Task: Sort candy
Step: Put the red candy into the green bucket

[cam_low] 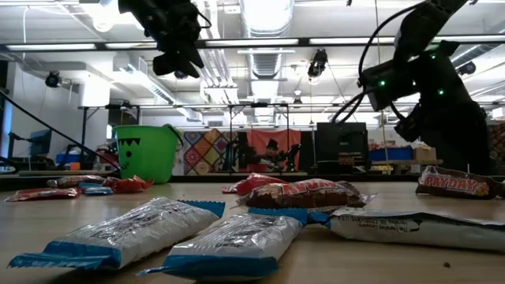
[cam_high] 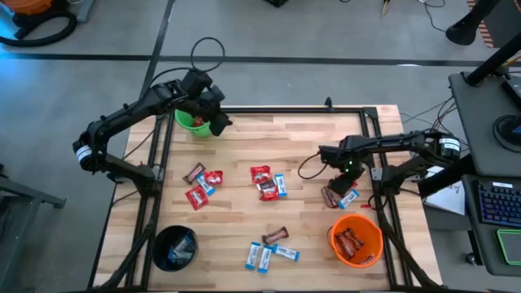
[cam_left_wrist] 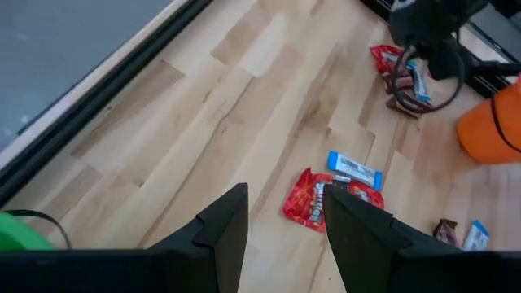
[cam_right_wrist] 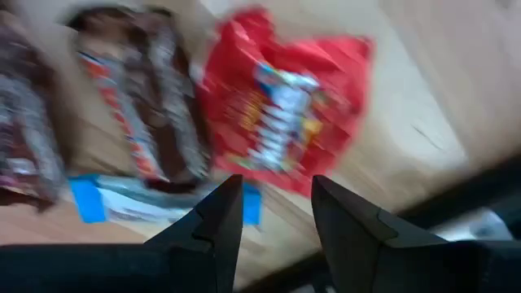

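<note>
From overhead I saw my left tool [cam_high: 213,104] raised over the green bucket [cam_high: 192,122], released and empty per its wrist camera. Candy [cam_high: 268,182] lay scattered mid-surface [cam_high: 301,146]. My right tool [cam_right_wrist: 275,213], released, hovered low over a red packet [cam_right_wrist: 281,106] near the orange bucket [cam_high: 356,241].

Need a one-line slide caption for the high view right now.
Left gripper open above the green bucket; right gripper open over candy near the orange bucket.

Bare wood mid-table between candy clusters [cam_high: 267,182]; green bucket [cam_high: 194,122], black bucket [cam_high: 175,247], orange bucket [cam_high: 356,239] block corners.
</note>
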`<state>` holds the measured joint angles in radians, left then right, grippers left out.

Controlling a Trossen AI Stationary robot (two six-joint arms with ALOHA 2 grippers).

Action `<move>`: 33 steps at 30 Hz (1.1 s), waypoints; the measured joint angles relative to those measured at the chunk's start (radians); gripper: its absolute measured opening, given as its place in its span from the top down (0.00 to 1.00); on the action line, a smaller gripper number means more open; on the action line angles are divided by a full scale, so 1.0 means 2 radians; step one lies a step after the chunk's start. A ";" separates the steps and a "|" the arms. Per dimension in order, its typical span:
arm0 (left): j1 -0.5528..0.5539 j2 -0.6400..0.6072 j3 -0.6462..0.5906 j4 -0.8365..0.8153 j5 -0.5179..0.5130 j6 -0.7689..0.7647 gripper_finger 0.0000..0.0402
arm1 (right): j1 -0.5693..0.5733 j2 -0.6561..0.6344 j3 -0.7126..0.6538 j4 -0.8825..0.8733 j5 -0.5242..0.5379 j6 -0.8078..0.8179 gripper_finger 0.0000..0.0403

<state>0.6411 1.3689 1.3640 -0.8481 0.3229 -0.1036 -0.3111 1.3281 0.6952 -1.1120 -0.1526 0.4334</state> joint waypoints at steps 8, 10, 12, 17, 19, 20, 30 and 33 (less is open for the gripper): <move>-0.001 0.000 0.000 0.014 0.000 -0.018 0.65 | -0.002 0.001 -0.024 0.050 -0.003 -0.004 0.66; -0.001 0.000 0.000 0.015 0.000 -0.020 0.65 | -0.003 0.001 -0.031 0.059 -0.004 -0.003 0.66; -0.002 0.000 0.002 0.014 0.000 -0.021 0.65 | -0.004 0.002 -0.036 0.065 -0.005 -0.002 0.66; -0.003 0.000 0.009 0.018 -0.001 -0.021 0.65 | -0.005 0.006 -0.042 0.077 -0.006 0.005 0.66; -0.003 0.000 0.013 0.019 -0.001 -0.021 0.65 | -0.005 0.006 -0.044 0.086 -0.002 0.012 0.66; -0.003 0.000 0.013 0.020 -0.001 -0.021 0.65 | -0.005 0.006 -0.045 0.093 0.002 0.014 0.66; -0.003 0.000 0.014 0.021 -0.001 -0.021 0.65 | -0.012 0.006 -0.067 0.149 0.020 0.053 0.66; -0.003 0.000 0.014 0.021 -0.001 -0.020 0.65 | -0.012 0.006 -0.069 0.156 0.020 0.059 0.66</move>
<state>0.6350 1.3689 1.3926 -0.8066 0.3210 -0.1444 -0.3344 1.3399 0.5579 -0.8010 -0.1127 0.5515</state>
